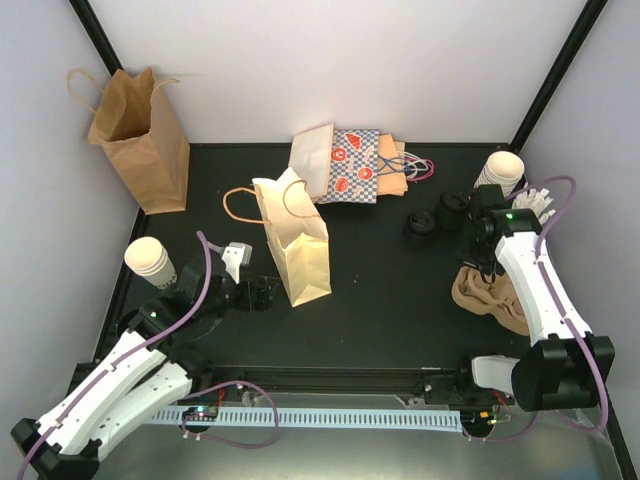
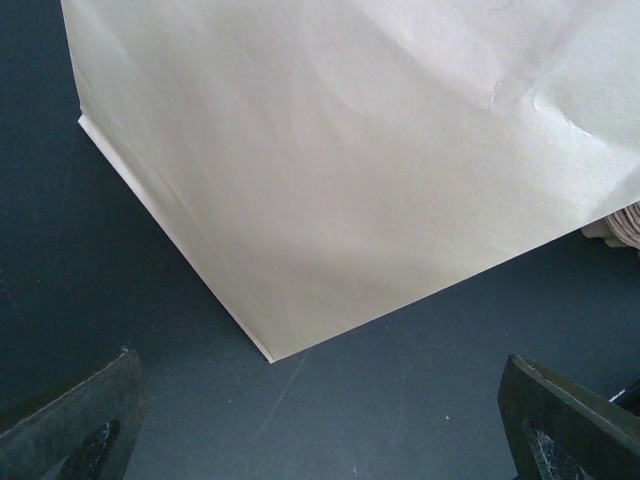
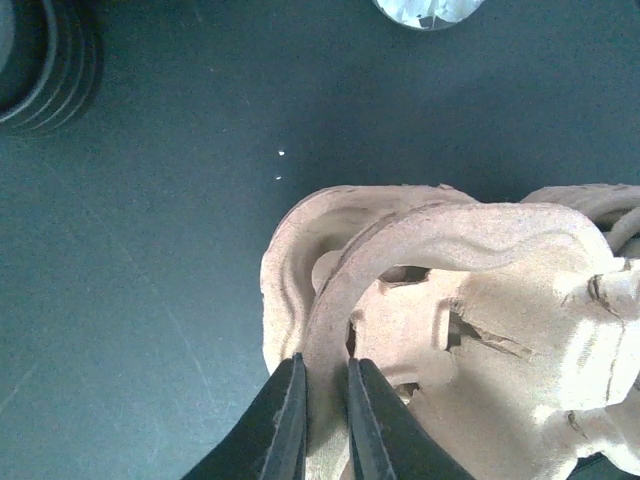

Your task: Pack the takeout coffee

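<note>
Two stacks of white paper takeout coffee cups show in the top view, one at the left (image 1: 150, 262) and one at the back right (image 1: 500, 170). A cream handled paper bag (image 1: 297, 245) stands mid-table, and its lower corner (image 2: 350, 150) fills the left wrist view. My left gripper (image 1: 258, 294) (image 2: 320, 410) sits open just left of that bag's base, holding nothing. My right gripper (image 1: 482, 268) (image 3: 325, 368) is shut on the curved rim of a tan pulp cup carrier (image 1: 492, 297) (image 3: 480, 300), which lies on the mat with others under it.
A brown paper bag (image 1: 135, 135) stands at the back left. Flat patterned bags (image 1: 352, 165) lie at the back centre. Black lids (image 1: 420, 226) (image 3: 40, 60) sit left of the right gripper. A bundle of white sticks (image 1: 535, 200) lies by the right cup stack.
</note>
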### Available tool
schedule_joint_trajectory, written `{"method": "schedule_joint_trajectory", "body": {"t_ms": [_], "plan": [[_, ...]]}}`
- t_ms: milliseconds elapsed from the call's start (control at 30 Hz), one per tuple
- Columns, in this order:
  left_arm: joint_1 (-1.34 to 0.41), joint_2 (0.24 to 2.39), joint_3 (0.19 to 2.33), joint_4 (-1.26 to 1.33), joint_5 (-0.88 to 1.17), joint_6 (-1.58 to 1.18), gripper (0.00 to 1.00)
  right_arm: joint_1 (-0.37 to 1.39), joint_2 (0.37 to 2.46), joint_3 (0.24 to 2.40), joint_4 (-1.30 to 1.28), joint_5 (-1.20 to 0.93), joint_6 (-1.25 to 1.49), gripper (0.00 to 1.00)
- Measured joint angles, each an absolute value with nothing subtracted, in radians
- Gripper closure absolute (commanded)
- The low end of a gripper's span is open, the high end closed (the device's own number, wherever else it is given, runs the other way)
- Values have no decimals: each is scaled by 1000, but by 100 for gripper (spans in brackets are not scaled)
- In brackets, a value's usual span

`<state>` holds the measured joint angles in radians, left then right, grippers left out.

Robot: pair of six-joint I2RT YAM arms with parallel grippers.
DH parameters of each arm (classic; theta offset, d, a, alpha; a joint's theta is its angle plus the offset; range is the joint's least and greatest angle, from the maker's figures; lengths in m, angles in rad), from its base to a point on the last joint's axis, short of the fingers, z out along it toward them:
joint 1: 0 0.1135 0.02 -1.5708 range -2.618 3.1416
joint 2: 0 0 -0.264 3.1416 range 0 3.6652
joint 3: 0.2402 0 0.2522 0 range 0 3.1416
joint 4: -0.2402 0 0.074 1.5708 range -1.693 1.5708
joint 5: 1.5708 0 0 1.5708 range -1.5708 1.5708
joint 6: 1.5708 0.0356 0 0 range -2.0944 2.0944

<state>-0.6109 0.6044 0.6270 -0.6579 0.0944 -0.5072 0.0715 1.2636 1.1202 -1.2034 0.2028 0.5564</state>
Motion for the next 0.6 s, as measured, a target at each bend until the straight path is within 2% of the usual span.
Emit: {"method": "schedule_joint_trajectory", "body": {"t_ms": [100,233,533,600], "plan": [[-611,605,627,-658,95,-507,1,76,1239,1135,-1215,199,550,82],[-611,604,627,-658,96,-507,1,80,1228,1141,-1213,174,534,51],[-611,604,627,-658,97,-507,1,89,1224,1137,-1213,181,545,49],[-611,604,627,-658,97,-508,1,89,1223,1133,-1216,197,564,33]]}}
